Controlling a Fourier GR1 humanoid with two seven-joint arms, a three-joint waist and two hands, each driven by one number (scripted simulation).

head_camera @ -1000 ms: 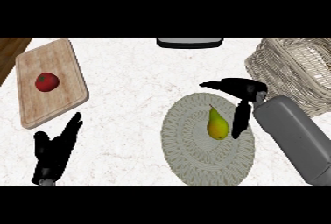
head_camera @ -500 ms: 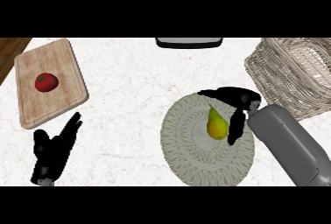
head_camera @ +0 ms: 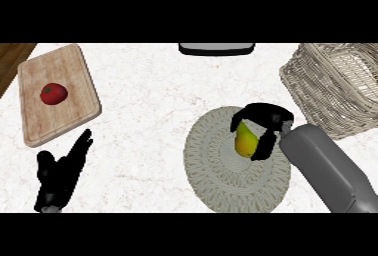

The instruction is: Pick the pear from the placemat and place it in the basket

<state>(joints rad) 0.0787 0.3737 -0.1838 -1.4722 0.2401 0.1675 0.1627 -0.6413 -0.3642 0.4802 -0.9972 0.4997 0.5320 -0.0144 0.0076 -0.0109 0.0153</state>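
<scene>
pear (head_camera: 246,142) on woven placemat (head_camera: 221,175), white marbled counter (head_camera: 148,100), right hand (head_camera: 264,122) curled round.

A pale, faintly marbled white surface (head_camera: 148,90) fills the view under even light. A strip of dark brown wood (head_camera: 10,56) shows at its upper left corner.

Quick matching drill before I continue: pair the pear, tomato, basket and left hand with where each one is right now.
Things:
1. pear
2. tomato
3. basket
4. left hand

Places:
A. on the wooden cutting board
B. far right of the counter
C. on the round placemat, with the right hand curled round it
D. open, near the lower left edge

Pairs: 1-C, 2-A, 3-B, 4-D
</scene>
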